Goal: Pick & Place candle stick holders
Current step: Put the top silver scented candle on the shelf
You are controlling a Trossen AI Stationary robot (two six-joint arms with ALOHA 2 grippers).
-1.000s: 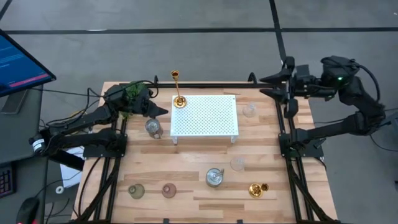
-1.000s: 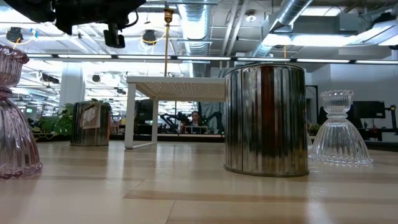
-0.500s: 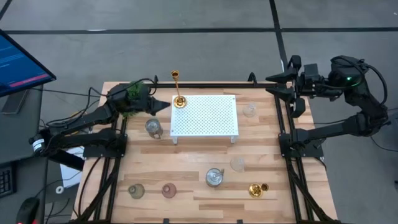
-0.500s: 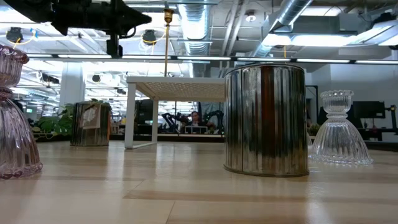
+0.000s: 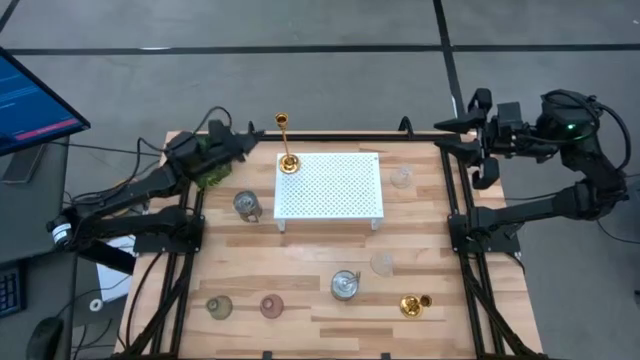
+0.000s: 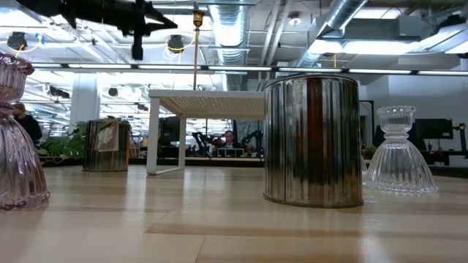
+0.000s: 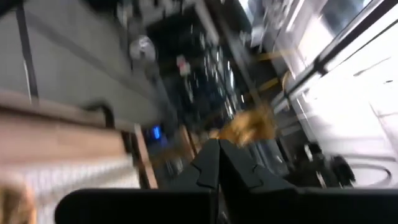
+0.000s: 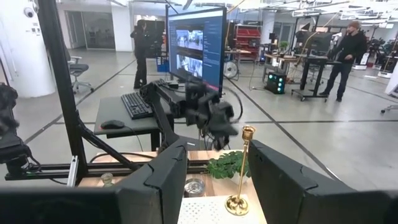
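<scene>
A tall gold candle stick holder [image 5: 287,158] [image 8: 239,180] stands on the far left corner of the white perforated stand [image 5: 335,190]. On the table stand two silvery cups [image 5: 247,205] [image 5: 345,285], two clear glass holders [image 5: 401,177] [image 5: 382,263], a greenish one [image 5: 219,307], a pinkish one [image 5: 271,306] and gold pieces [image 5: 414,304]. My left gripper [image 5: 258,137] [image 7: 217,158] is shut on nothing, above the table's far left, left of the tall holder. My right gripper [image 5: 445,135] [image 8: 217,180] is open and bare, raised at the far right edge.
A green leafy plant [image 5: 212,170] sits under my left arm at the far left. A monitor [image 5: 30,100] stands beyond the table's left edge. In the low view a silvery cup [image 6: 312,142] and a clear holder [image 6: 400,150] stand close by.
My left gripper has swung from pointing at the stand toward the table's far edge, tipping upward and rising a little, still shut. My right gripper has drawn back a little toward the table's right edge, still open. No holder has moved.
</scene>
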